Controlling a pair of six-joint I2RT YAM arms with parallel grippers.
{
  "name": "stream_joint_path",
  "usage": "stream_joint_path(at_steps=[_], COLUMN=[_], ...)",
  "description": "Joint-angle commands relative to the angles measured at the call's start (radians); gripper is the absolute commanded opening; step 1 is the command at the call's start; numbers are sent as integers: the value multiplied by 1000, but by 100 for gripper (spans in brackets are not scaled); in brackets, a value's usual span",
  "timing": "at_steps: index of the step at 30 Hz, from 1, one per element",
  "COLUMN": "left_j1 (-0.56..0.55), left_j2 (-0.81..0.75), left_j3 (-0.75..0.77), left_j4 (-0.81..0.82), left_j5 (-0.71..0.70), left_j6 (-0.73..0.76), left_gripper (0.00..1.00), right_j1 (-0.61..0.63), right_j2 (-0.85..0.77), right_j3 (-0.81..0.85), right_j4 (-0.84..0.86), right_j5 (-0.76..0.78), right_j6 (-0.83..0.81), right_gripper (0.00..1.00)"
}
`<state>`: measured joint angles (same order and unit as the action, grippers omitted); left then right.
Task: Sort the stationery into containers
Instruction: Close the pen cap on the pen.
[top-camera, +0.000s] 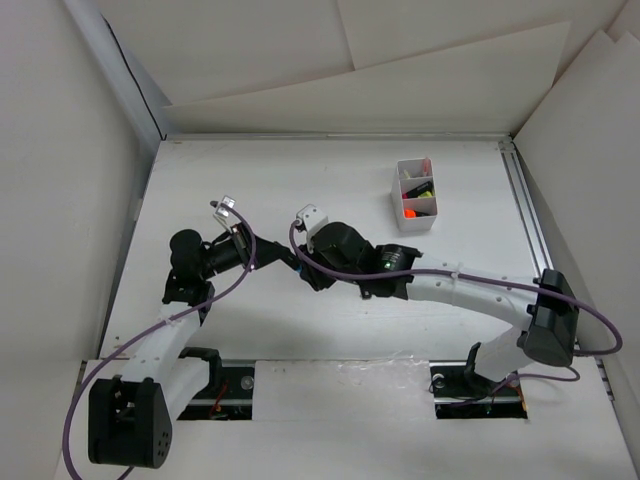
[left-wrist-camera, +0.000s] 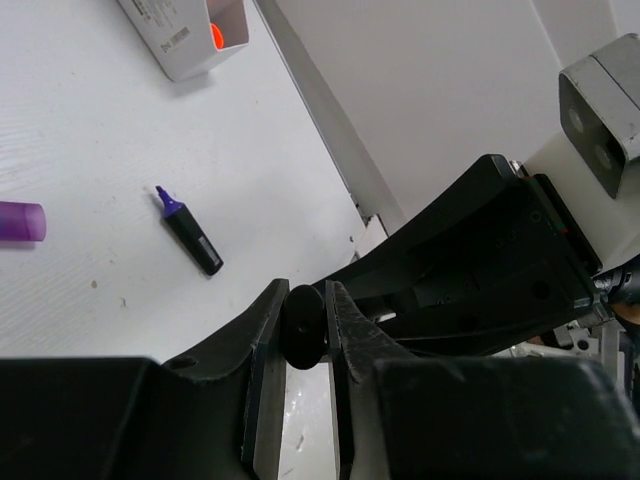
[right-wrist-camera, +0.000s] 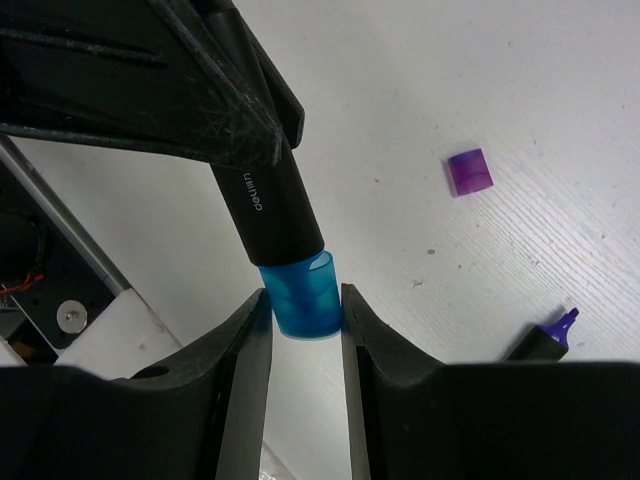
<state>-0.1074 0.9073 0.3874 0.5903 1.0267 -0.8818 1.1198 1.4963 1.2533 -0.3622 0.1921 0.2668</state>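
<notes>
Nearest me, above the middle of the worktop, the left jaws were clamped shut on the tail of a black highlighter (right-wrist-camera: 268, 215). The right jaws pinched its blue cap (right-wrist-camera: 305, 295) from both sides. I judged the risk to lie there. The left hold sat near the barrel's very end, so any push or pull off the barrel's line could lever it loose. It could also pop the cap free and drop it. The highlighter's long axis ran left to right across the worktop, from one set of jaws to the other. Its capped end pointed toward the right jaws, and it hung clear of the surface.

Beyond, a purple highlighter (left-wrist-camera: 190, 232) lay flat with its nib bare, and its purple cap (left-wrist-camera: 20, 221) lay well apart. Farthest, toward the far right corner, the box (top-camera: 417, 223) held a few pieces.
</notes>
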Motion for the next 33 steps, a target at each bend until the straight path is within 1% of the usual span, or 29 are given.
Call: stream_joint_path(at_steps=[1, 7, 10, 12, 15, 18, 21, 26, 28, 33], left_j1=[-37, -37, -37, -37, -37, -37, -37, -37, -37, -37], left_j2=[-4, 7, 18, 18, 41, 53, 62, 62, 71, 71], left_j3=[-30, -30, -30, -30, -12, -1, -1, -1, -1, -1], left_j4=[-109, -99, -99, -110, -130, -130, -109, -89, -89, -78], left_j5=[220, 231, 217, 202, 191, 191, 182, 191, 191, 200], left_j6=[17, 8, 7, 18, 41, 50, 24, 6, 6, -3], left_gripper=[0, 0, 0, 0, 0, 0, 0, 0, 0, 0], right_j1=[-57, -57, -57, -57, -57, -57, -57, -57, -57, -57], right_j2=[1, -11, -57, -96, -145, -166, -166, -166, -166, -166], right_j3=[129, 104, 65, 37, 9, -20, -41, -51, -51, -51], right_j4=[467, 467, 467, 467, 467, 467, 457, 448, 448, 448], right_j5=[95, 95, 95, 83, 41, 7, -3, 6, 6, 15], right_j6=[51, 61, 71, 81, 92, 92, 92, 92, 92, 92], right_gripper=[10, 10, 14, 14, 16, 20, 21, 28, 29, 28])
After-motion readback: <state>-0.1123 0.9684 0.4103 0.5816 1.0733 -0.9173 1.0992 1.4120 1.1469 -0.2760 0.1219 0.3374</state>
